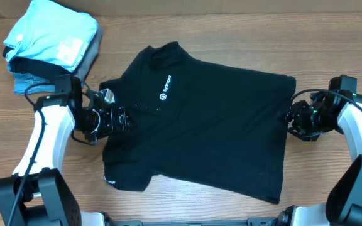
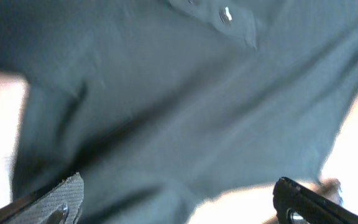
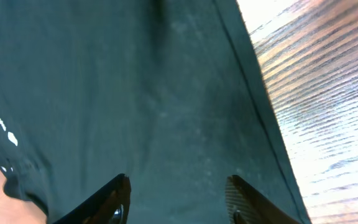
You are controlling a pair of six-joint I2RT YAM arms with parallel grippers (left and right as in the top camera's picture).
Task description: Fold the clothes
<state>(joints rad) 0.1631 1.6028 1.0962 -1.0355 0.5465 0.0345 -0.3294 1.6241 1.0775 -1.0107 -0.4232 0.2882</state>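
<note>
The black short-sleeved collared shirt [image 1: 212,119] lies spread flat on the table, collar to the upper left, white chest logo [image 1: 166,88] facing up. My left gripper [image 1: 119,117] is open at the shirt's left sleeve, jaws wide over the cloth [image 2: 179,112]. My right gripper [image 1: 289,117] is open at the shirt's right hem edge; its jaws [image 3: 179,199] hover over the black fabric [image 3: 135,93] near the hem. Neither holds anything.
A stack of folded garments, light-blue on top [image 1: 52,31] with grey and denim below, sits at the table's back left. The wooden table [image 1: 332,44] shows around the shirt, also in the right wrist view [image 3: 328,93].
</note>
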